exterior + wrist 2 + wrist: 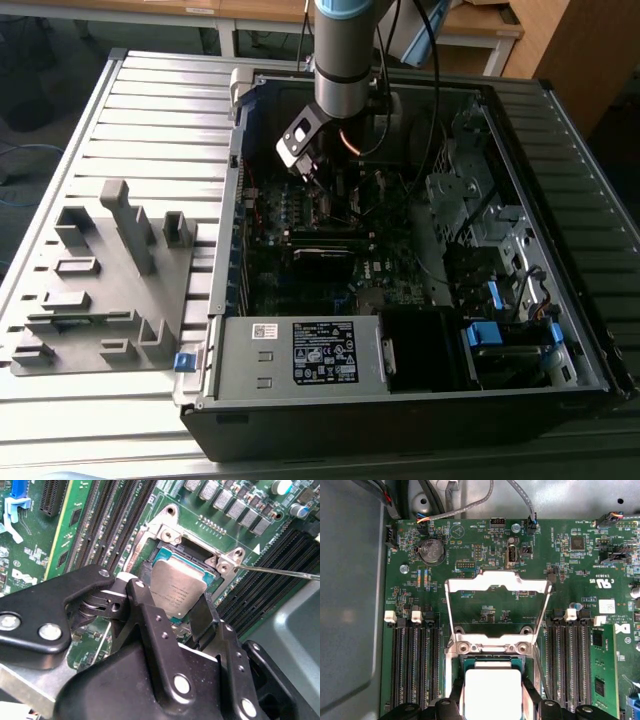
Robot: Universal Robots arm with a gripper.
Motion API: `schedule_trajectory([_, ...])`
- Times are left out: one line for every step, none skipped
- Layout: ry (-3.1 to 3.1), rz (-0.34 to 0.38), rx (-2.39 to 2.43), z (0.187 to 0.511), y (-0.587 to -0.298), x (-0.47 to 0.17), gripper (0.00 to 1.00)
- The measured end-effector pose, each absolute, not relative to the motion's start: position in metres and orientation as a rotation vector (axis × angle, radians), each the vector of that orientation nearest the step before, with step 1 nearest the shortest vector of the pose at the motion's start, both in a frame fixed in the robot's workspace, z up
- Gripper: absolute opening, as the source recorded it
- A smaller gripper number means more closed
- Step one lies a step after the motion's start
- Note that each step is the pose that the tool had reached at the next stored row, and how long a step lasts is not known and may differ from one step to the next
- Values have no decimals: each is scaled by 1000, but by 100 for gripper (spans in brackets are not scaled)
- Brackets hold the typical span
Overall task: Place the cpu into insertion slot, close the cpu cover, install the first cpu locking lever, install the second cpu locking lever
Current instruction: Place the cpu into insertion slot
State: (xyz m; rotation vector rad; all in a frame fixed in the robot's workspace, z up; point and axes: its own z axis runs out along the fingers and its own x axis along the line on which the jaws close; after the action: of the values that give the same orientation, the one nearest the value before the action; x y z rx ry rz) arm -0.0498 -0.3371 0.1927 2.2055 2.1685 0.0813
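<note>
- Two banks of long black memory slots [415,670] flanked your jaws, one on either side.
- You had one gripper [175,599], its two black metal jaws clamped on the cpu's opposite edges.
- One cpu [177,587], flat, square and dull silver, sat between the jaws.
- One insertion slot [175,555], dark and silver-rimmed, lay beneath the jaws.
- One cpu cover [497,582], a thin silver frame, stood open beyond the jaw tips.
</note>
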Motion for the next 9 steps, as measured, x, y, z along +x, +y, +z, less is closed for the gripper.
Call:
schedule_trajectory([2169,81,2206,193,-337,-50,54])
schedule_trajectory([2169,81,2206,193,-337,-50,54])
schedule_trajectory([2169,81,2206,193,-337,-50,54])
schedule_trajectory([2169,81,2206,193,-337,-50,54])
schedule_trajectory([2169,81,2206,192,-337,-50,54])
schedule_trajectory([2169,81,2206,192,-337,-50,54])
schedule_trajectory([2169,81,2206,192,-337,-50,54])
schedule_trajectory([2169,81,2206,192,-337,-50,54])
schedule_trajectory([2169,81,2206,192,-337,-50,54])
